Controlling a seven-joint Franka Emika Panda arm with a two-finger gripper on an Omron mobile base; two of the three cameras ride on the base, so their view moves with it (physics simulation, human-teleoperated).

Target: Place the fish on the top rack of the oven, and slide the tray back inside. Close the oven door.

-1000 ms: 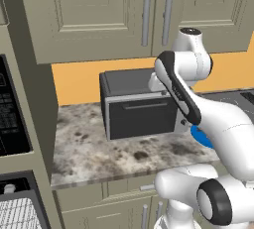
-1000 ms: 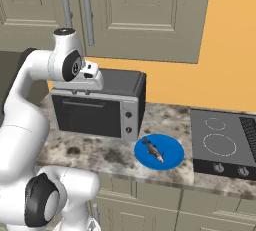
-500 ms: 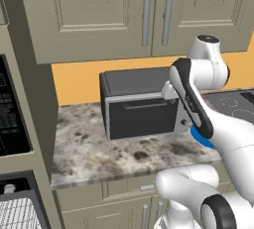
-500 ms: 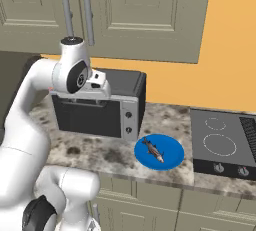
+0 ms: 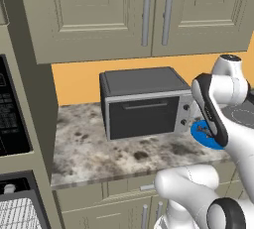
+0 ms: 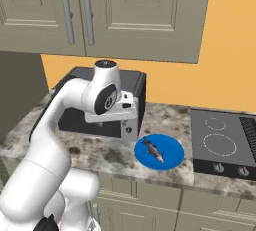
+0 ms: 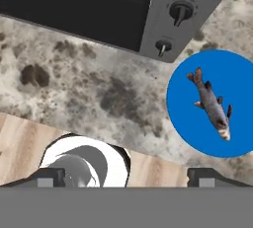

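One fish (image 7: 211,104) on blue plate (image 7: 184,118)

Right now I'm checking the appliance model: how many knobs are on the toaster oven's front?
2: the upper knob and the lower knob, stacked on the toaster oven's right-hand panel.

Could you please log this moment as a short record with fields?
fish: lies on the blue plate, untouched
plate place: on the counter, right of the toaster oven
pincer: above the counter, open, holding nothing
cooktop: right of the plate
cabinets: doors shut above the counter
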